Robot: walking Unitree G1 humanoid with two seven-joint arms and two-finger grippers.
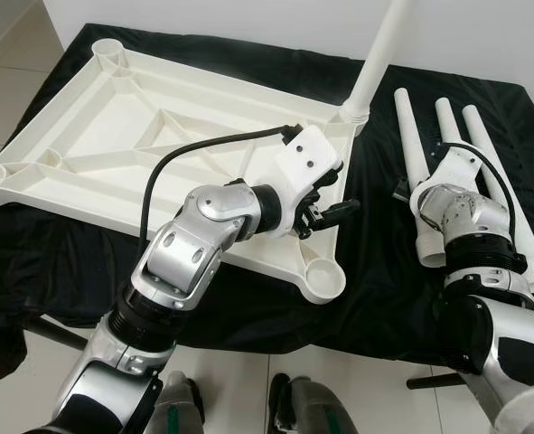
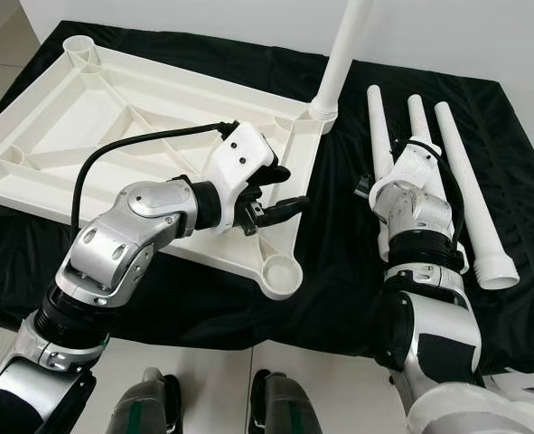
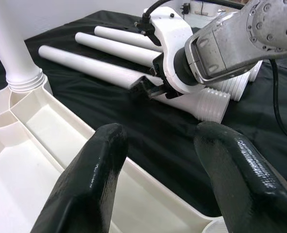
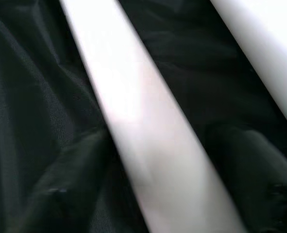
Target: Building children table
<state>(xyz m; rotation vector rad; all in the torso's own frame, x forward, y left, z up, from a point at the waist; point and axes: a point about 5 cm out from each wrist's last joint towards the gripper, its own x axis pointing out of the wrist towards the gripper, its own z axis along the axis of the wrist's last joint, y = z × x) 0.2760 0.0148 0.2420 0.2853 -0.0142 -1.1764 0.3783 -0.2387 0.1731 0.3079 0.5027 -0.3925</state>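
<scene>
Left eye view shows a white tabletop (image 1: 158, 145) lying upside down on a black cloth (image 1: 375, 271), its ribbed underside facing up and a round socket at each corner. The tabletop covers the cloth's left and middle. One leg (image 1: 375, 63) stands upright in the far right corner socket. Three loose legs (image 2: 456, 181) lie side by side on the cloth's right part, well apart from the tabletop, their threaded ends toward the near edge.

The left gripper (image 1: 325, 212) hovers over the tabletop's right rim, between the upright leg and the near right socket (image 1: 323, 278). In the left wrist view its fingers (image 3: 92, 184) are spread apart with nothing between them, the rim just below and the loose legs beyond.

The right gripper (image 2: 375, 192) is down at the innermost loose leg (image 2: 381, 163), about halfway along it. In the right wrist view that leg (image 4: 143, 145) runs between two dark blurred fingers, one on each side; whether they actually clamp it cannot be told.
</scene>
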